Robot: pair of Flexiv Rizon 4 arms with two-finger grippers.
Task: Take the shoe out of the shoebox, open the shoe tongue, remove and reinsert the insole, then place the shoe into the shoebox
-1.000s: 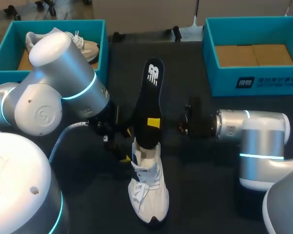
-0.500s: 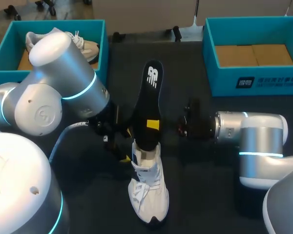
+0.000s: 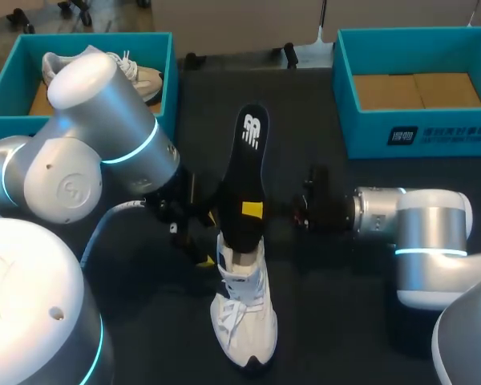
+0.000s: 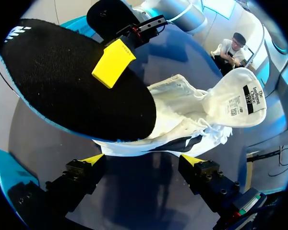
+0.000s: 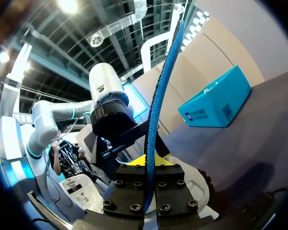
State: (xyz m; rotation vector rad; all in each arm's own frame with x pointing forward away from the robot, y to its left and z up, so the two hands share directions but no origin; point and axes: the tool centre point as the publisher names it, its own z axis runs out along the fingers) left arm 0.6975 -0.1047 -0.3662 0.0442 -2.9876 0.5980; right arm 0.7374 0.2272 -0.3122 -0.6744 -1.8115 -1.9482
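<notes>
A white shoe [image 3: 242, 313] stands on the black table with its toe toward the near edge. A black insole [image 3: 248, 168] sticks up out of its opening, toe end in the shoe. My right gripper [image 3: 252, 210] is shut on the insole's edge just above the shoe. In the right wrist view the insole [image 5: 159, 91] shows edge-on, pinched between the fingers [image 5: 168, 184]. My left gripper [image 3: 207, 238] stands open beside the shoe's heel. In the left wrist view the shoe [image 4: 192, 112] and insole [image 4: 72, 86] lie just ahead of its spread fingertips [image 4: 93, 158], which do not touch them.
A teal shoebox [image 3: 8, 80] at the back left holds another white shoe [image 3: 136, 74]. A second teal shoebox [image 3: 345, 88] at the back right has a bare cardboard floor. My left arm's large elbow [image 3: 104, 136] hangs over the left of the table.
The insole and my right gripper have shifted slightly down toward the shoe. The left arm and the shoe have stayed put.
</notes>
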